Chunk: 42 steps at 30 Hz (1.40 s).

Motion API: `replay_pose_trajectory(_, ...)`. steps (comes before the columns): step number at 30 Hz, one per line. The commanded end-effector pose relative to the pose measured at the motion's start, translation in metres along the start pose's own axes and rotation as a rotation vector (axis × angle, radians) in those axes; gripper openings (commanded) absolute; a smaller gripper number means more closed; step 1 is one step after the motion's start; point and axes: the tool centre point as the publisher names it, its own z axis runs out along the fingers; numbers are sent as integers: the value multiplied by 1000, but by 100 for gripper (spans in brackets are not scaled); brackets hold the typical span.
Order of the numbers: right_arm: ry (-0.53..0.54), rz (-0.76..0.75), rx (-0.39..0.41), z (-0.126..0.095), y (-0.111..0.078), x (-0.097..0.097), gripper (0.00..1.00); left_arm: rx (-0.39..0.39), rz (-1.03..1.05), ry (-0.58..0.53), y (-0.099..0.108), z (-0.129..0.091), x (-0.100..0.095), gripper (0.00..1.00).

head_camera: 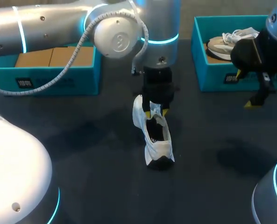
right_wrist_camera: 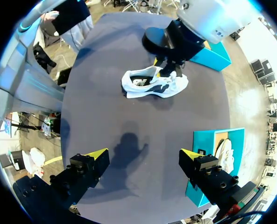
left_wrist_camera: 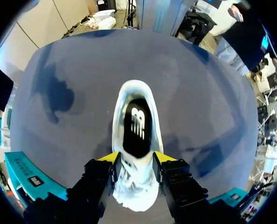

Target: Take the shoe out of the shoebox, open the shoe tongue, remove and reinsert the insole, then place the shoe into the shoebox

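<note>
A white shoe (head_camera: 158, 145) stands on the dark table's middle, its black insole (left_wrist_camera: 137, 127) lying inside the opening. My left gripper (head_camera: 155, 112) comes down on the shoe's laced front. In the left wrist view the shoe (left_wrist_camera: 134, 91) runs ahead of the left gripper (left_wrist_camera: 136, 161), whose yellow tips are part shut at its tongue. My right gripper (head_camera: 246, 89) hangs open and empty above the table, in front of the right teal shoebox (head_camera: 213, 80). From the right wrist view the shoe (right_wrist_camera: 152, 85) lies far ahead of the right gripper (right_wrist_camera: 143, 154).
A second, beige and white shoe (head_camera: 224, 43) lies in the right shoebox. A teal box (head_camera: 54, 80) at the back left holds brown cardboard (head_camera: 54, 57). Bare dark table surrounds the shoe at the front and sides.
</note>
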Motion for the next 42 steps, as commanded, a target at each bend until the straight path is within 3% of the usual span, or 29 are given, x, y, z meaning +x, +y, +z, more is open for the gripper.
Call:
replay_pose_trajectory(1,4,2,4,1,2,-2,100,15,-10,-6,-4,14,1,47)
replay_pose_trajectory(5,4,2,4,1,2,-2,100,24,-28,-16,-11,15,6,46)
replay_pose_trajectory(11,4,2,4,1,2,-2,100,-21,-60,-47,-7,-8,15,47)
replay_pose_trajectory(16,4,2,4,1,2,-2,100,-49,-66,-49,9,-9,9,48)
replay_pose_trajectory(19,4,2,4,1,2,-2,100,-46,-67,-37,16,1,1,47)
replay_pose_trajectory(28,4,2,4,1,2,-2,100,19,-83,-7,-5,25,4,45)
replay_pose_trajectory(33,4,2,4,1,2,-2,100,5,-145,-18,-15,11,17,47)
replay_pose_trajectory(36,4,2,4,1,2,-2,100,5,-194,-32,-18,-3,24,54)
replay_pose_trajectory(40,4,2,4,1,2,-2,100,-8,-252,-24,-19,-16,32,78)
replay_pose_trajectory(42,4,2,4,1,2,-2,100,-57,-322,3,-19,-21,37,94)
